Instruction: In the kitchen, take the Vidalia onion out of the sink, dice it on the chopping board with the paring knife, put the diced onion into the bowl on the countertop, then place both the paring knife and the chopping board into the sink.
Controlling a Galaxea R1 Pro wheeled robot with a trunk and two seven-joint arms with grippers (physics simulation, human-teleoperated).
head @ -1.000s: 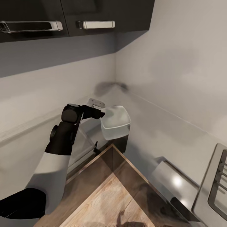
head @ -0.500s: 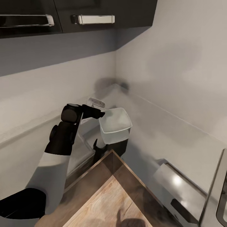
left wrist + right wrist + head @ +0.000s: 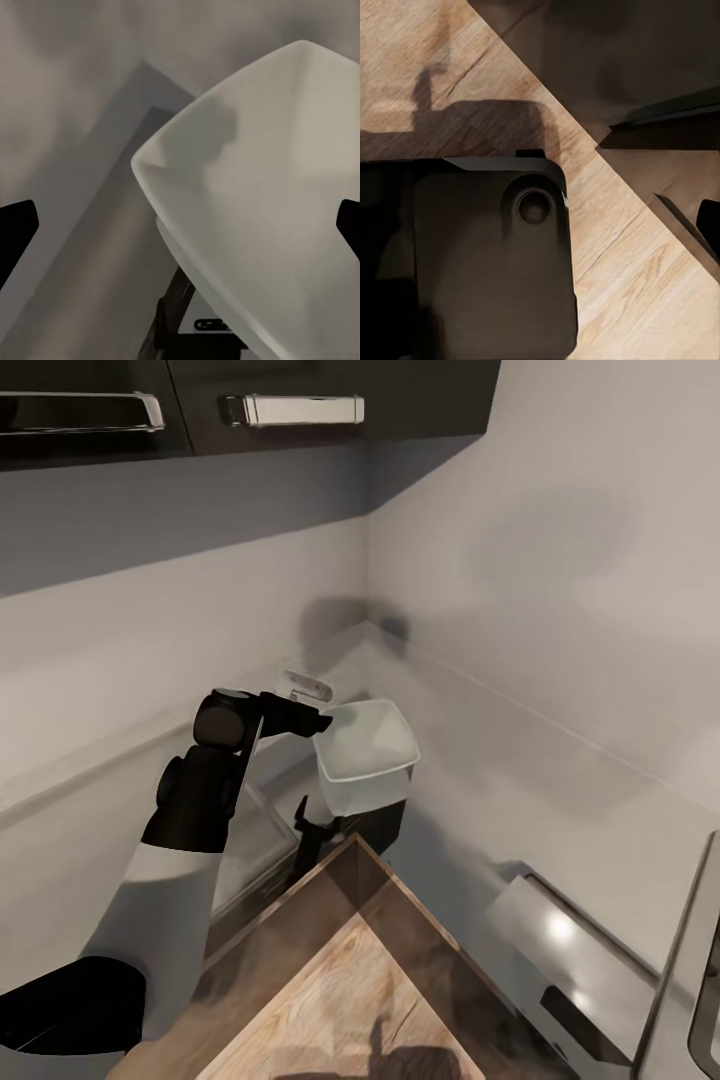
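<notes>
My left gripper (image 3: 318, 725) is open and empty above the white bowl (image 3: 365, 755), which stands on the countertop near the corner. In the left wrist view the bowl (image 3: 255, 195) lies right ahead, with dark fingertips (image 3: 15, 232) at the frame's edges. The brown chopping board (image 3: 350, 980) is raised close below the head camera, one corner pointing at the bowl. Its grain (image 3: 645, 285) shows in the right wrist view beside a dark fingertip (image 3: 709, 217). The sink (image 3: 250, 845) sits under my left arm.
The grey countertop (image 3: 480, 790) runs along both walls into the corner. Dark wall cabinets with metal bar handles (image 3: 292, 408) hang overhead. A stove's edge (image 3: 700, 950) shows at far right. A black rounded block (image 3: 487, 262) covers part of the board in the right wrist view.
The camera has shifted a little: the cabinet handles slid up and left and the stove slid right. The bowl stays on the countertop and the board keeps its place.
</notes>
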